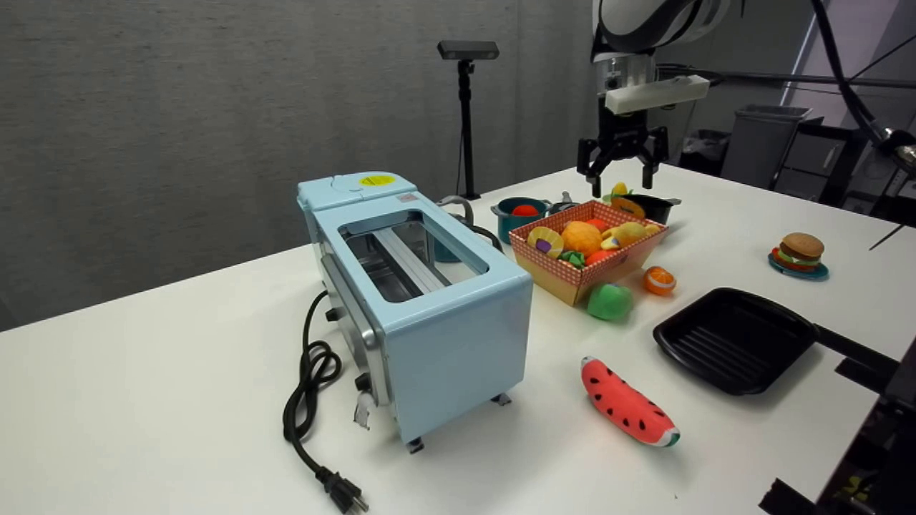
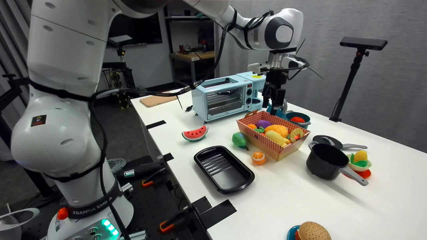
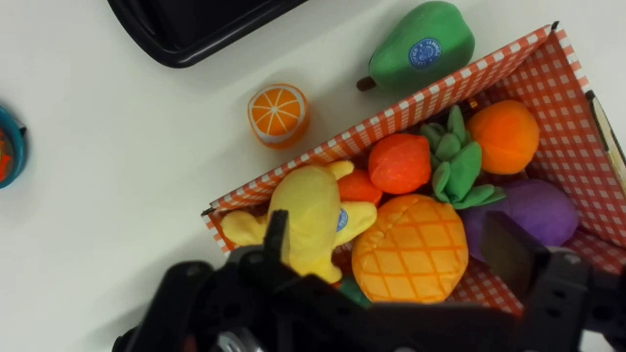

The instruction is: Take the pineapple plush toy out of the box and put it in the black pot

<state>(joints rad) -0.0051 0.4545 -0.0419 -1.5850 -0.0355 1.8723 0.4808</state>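
A robot gripper (image 1: 621, 183) hovers above a gingham-lined box (image 2: 262, 144), its fingers (image 3: 513, 254) parted and released. Inside the box, the pineapple plush toy (image 3: 411, 249), green tuft (image 3: 461, 175) showing, lies between a yellow plush (image 3: 308, 205) and a purple plush (image 3: 543, 210). The black pot (image 2: 319, 167) stands on a white table (image 2: 283, 190) near the box.
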